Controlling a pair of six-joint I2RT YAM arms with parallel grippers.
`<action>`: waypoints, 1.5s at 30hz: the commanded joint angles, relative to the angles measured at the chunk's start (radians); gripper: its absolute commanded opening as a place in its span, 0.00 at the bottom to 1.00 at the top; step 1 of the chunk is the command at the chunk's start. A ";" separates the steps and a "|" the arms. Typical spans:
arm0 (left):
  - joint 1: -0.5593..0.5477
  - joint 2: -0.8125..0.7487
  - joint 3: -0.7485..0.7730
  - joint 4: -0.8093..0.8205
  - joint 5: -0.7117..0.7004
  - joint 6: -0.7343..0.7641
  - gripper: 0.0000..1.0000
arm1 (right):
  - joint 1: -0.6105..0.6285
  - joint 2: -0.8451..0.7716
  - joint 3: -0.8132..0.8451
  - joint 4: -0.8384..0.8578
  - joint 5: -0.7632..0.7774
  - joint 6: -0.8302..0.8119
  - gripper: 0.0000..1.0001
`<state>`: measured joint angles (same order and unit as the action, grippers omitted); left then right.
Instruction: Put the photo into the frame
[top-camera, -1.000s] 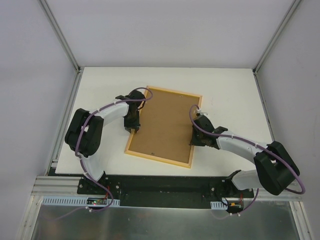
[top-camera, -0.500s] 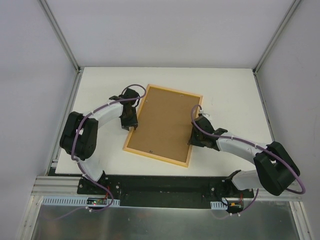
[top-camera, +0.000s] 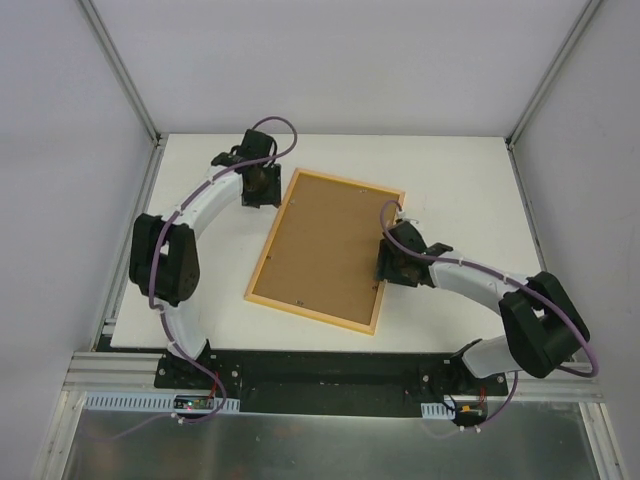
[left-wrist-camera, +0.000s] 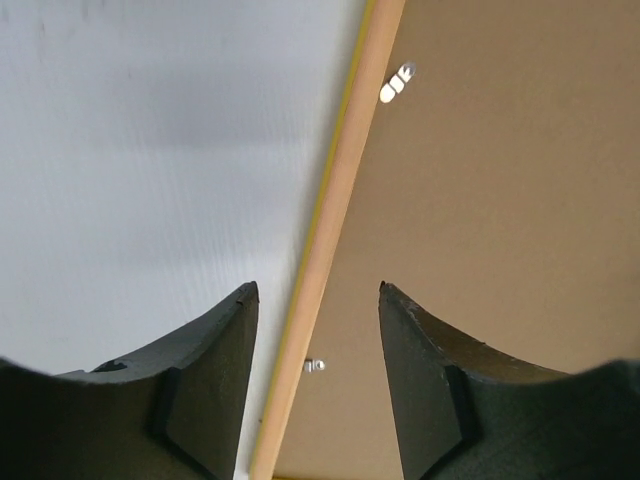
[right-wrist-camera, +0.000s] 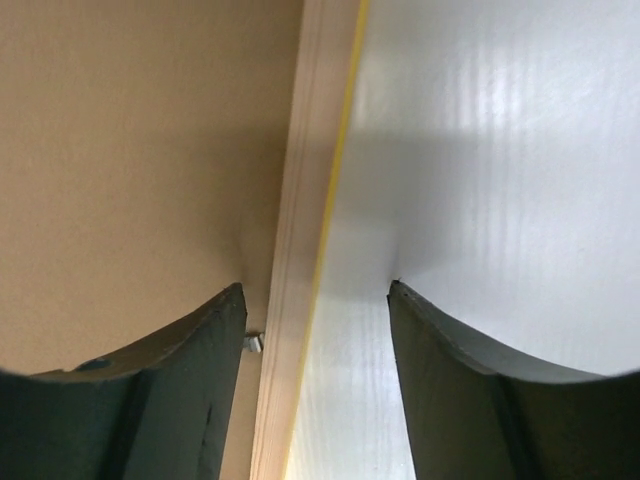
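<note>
The frame (top-camera: 262, 262) lies face down on the white table, its pale wood back up and a thin yellow edge showing in the wrist views. The brown backing board (top-camera: 325, 250) fills it. The photo is hidden. My left gripper (top-camera: 263, 190) hovers open beside the frame's far left corner. In the left wrist view its fingers (left-wrist-camera: 215, 380) stand either side of the left rail (left-wrist-camera: 330, 230) without touching it. My right gripper (top-camera: 392, 264) is open over the right rail (right-wrist-camera: 310, 200), holding nothing, one finger (right-wrist-camera: 180, 390) above the board.
Small metal clips (left-wrist-camera: 397, 83) (right-wrist-camera: 252, 343) sit along the inner edge of the rails. White table (top-camera: 460, 190) surrounds the frame. Enclosure posts stand at the far corners and walls on both sides.
Both grippers have opened and let go of the frame's rails. My left gripper has pulled away toward the far left corner. My right gripper has stayed by the right rail.
</note>
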<state>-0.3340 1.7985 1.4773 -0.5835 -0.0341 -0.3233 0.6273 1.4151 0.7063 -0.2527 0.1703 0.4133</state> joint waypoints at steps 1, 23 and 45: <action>0.000 0.108 0.152 -0.065 -0.041 0.154 0.50 | -0.090 0.021 0.097 -0.043 0.009 -0.082 0.63; 0.018 0.191 0.152 -0.062 -0.027 0.113 0.49 | -0.256 0.449 0.519 -0.074 0.070 -0.149 0.65; 0.029 0.231 0.161 -0.061 -0.023 0.095 0.47 | -0.276 0.548 0.610 -0.077 0.043 -0.165 0.43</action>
<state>-0.3248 2.0144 1.6222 -0.6281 -0.0612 -0.2184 0.3614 1.9423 1.3094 -0.2890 0.2153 0.2741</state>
